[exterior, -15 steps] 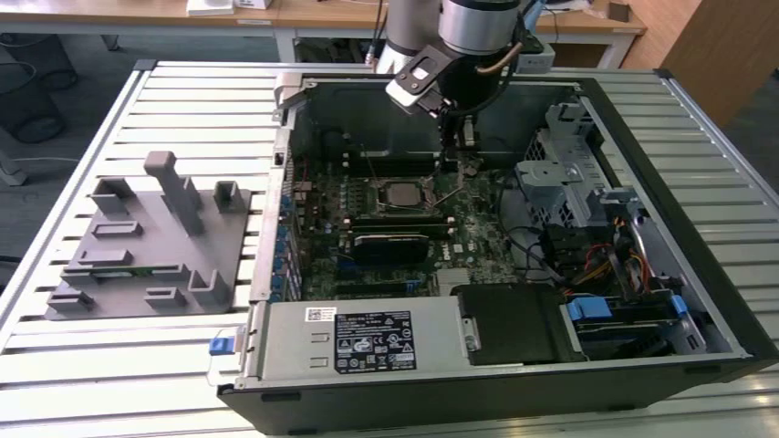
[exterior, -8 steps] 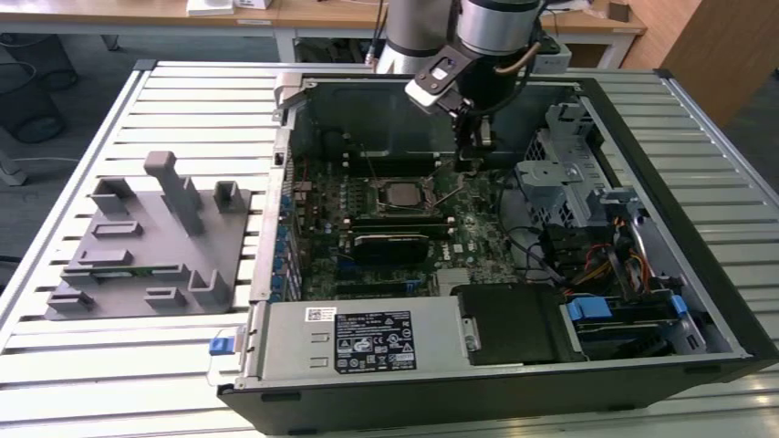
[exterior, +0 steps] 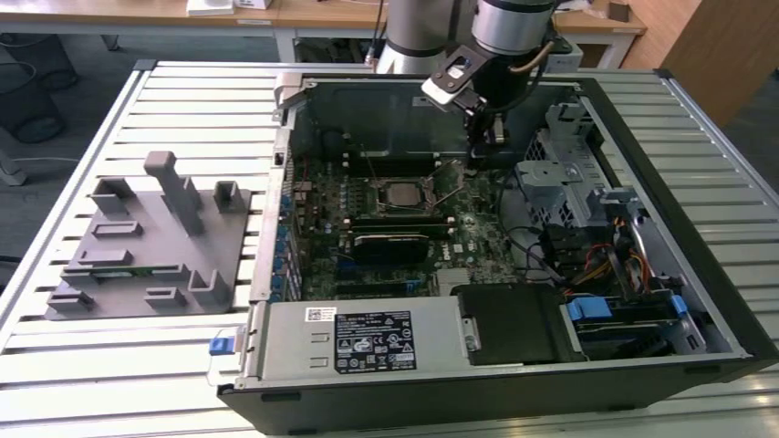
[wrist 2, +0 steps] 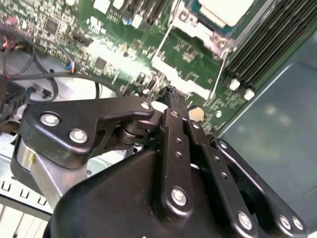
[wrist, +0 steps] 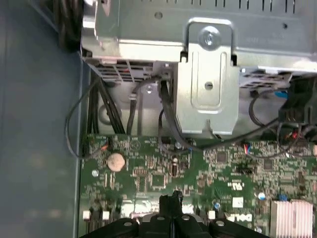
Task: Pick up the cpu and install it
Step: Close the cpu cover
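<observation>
While holding black gripper (wrist 2: 171, 93) pinched narrow, empty, over green motherboard (wrist: 148, 173), finds square silver-grey cpu (exterior: 399, 193) socketed in the exterior view.

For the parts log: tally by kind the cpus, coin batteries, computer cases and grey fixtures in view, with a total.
cpu: 1
coin battery: 1
computer case: 1
grey fixture: 1
Total: 4

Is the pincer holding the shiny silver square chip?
No, the shiny silver square chip sits in the motherboard socket, apart from the pincer.
</observation>
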You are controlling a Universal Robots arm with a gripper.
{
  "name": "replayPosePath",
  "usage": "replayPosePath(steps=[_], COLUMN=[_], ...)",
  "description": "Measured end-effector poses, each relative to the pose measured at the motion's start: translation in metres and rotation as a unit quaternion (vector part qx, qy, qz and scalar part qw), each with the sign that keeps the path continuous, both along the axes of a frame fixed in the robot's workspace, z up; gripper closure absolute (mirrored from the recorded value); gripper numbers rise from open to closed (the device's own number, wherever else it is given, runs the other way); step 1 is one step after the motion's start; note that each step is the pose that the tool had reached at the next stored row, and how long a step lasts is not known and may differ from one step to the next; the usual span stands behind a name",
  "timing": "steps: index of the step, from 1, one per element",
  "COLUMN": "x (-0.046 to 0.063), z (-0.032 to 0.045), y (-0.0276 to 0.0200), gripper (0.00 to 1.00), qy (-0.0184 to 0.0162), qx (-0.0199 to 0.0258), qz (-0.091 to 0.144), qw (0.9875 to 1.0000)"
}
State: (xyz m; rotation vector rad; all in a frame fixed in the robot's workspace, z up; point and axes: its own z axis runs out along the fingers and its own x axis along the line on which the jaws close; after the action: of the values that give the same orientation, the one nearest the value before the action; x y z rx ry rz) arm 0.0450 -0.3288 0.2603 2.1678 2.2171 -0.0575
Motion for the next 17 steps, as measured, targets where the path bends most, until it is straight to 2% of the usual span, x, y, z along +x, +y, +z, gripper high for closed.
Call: replayPosePath(steps=[4, 14, 17], x=[0.005, 0.006, 0.005], z=[-0.0044, -0.0176, -0.0187], y=[0.0006, 0.0029, 0.0036], gripper=[0.89, 0.89, 0.89], qy=[0.0018, 0.0043, 0.0044], qx=[0.0000, 0.0000, -0.0001], qz=[0.000, 0.000, 0.000], qw=[1.0000, 1.0000, 1.0000])
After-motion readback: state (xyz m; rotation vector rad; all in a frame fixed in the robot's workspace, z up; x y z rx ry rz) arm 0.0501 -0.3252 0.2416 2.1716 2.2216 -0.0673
